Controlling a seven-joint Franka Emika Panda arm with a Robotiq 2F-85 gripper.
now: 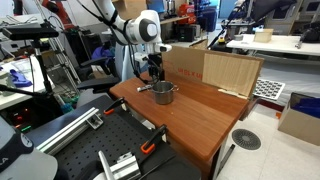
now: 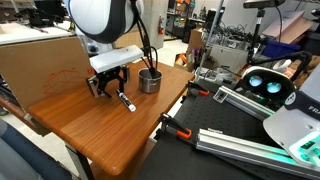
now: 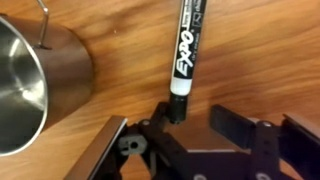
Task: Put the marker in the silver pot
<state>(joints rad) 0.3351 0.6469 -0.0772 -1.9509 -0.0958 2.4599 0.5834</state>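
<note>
Your table point(image 2: 110, 130) is a wooden top carrying the pot and everything else named here. Behind the pot, at the table's far edge in an exterior view, stands a cardboard box point(image 1: 225, 72). Your arm point(image 2: 100, 20) reaches down over the table just beside the pot.

Your gripper point(image 2: 108, 88) hangs low over the wood next to the pot. Its jaws are spread wide and grip nothing. In the wrist view the gripper point(image 3: 170, 122) has one finger on either side of the marker's dark end, with the left finger right up against the marker and a clear gap only on the right.

The pot point(image 2: 149, 80) stands upright on the table, shiny on the outside and inside. In the wrist view the pot point(image 3: 30, 90) fills the side of the picture away from the marker.

The marker point(image 3: 186, 50) lies flat on the wood near the pot, not touching it and outside it. Its pale barrel points away from your gripper and its black end sits between the fingers. In an exterior view the marker point(image 2: 125, 101) lies just below the gripper, on the side of the pot nearer the table's front edge.
</note>
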